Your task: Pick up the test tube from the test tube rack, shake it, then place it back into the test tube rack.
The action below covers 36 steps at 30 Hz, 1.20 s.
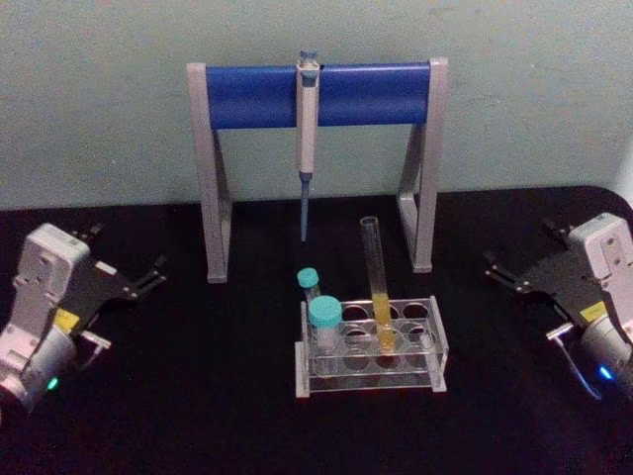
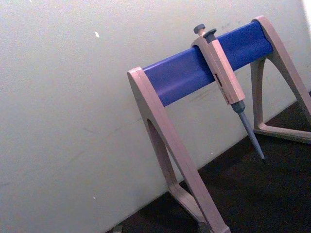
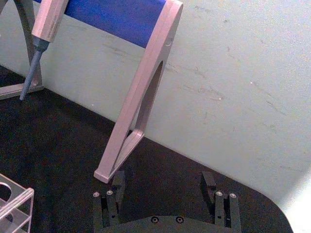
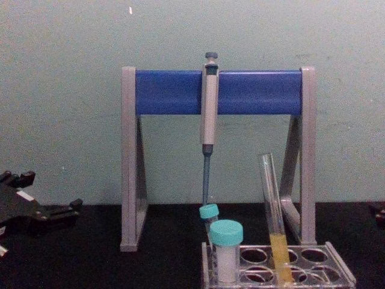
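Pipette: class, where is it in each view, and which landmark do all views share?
Head view: pipette hangs top centre.
Left wrist view: pipette slants across the blue bar.
Right wrist view: pipette's lower end beside the bar.
Chest view: pipette hangs centre.
Shared landmark: blue bar.

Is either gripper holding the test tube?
No, the test tube stands in the test tube rack, while the left gripper and right gripper sit open, well apart from it.

Test tube rack (image 4: 344,268): base cut off at chest view's bottom edge. Pipette (image 3: 48,19): upper body cropped in right wrist view.
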Each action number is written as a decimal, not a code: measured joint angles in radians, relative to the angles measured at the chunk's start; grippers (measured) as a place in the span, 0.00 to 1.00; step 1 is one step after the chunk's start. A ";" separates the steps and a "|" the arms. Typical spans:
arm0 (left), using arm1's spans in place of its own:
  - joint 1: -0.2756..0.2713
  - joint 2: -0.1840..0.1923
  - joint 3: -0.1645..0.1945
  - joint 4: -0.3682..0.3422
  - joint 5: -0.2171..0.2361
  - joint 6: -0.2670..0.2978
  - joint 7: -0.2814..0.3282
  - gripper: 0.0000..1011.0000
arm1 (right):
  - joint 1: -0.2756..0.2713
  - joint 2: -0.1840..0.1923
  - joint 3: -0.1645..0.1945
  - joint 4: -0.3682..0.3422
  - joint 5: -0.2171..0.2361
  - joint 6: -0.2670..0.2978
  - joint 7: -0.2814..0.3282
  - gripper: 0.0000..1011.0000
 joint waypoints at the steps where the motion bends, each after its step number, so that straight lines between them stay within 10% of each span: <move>1: 0.000 0.000 0.000 0.000 0.000 0.000 0.000 0.99 | 0.000 0.000 0.000 0.000 0.000 0.000 0.000 0.99; 36: 0.000 0.000 0.000 0.000 0.000 0.000 0.000 0.99 | 0.000 0.001 0.000 0.000 0.000 0.000 0.000 0.99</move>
